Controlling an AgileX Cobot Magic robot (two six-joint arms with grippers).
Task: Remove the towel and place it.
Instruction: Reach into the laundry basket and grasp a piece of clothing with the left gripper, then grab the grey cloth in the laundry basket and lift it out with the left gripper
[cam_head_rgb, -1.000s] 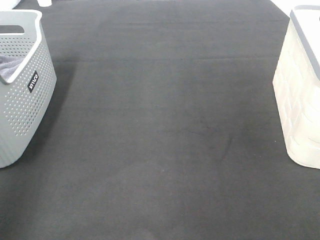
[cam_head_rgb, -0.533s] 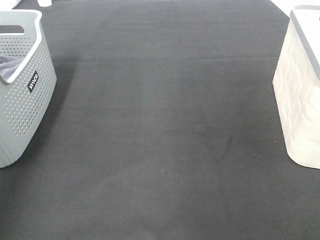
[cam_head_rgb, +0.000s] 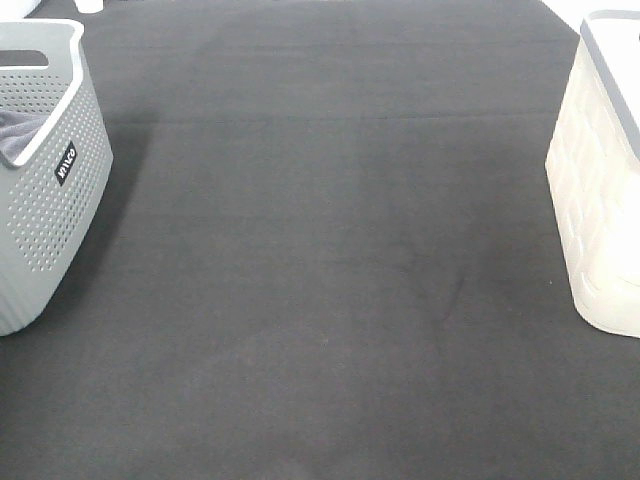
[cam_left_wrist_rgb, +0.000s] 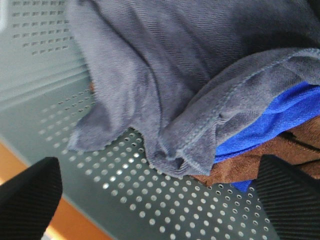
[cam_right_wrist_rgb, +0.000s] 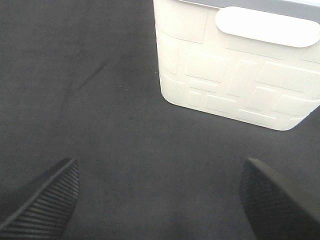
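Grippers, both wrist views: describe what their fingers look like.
The left gripper shows two black fingers with rounded tips and fine ribbed faces. The right gripper has the same black, ridged fingers. No cables, markings or arm links are in view.

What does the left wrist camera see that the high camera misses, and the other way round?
Only the left wrist view: a blue cloth and a brown cloth tucked under the towel. Only the high view: the white basket on the right and the broad black mat between the baskets. Both: the grey perforated basket with the grey-lavender towel inside it.
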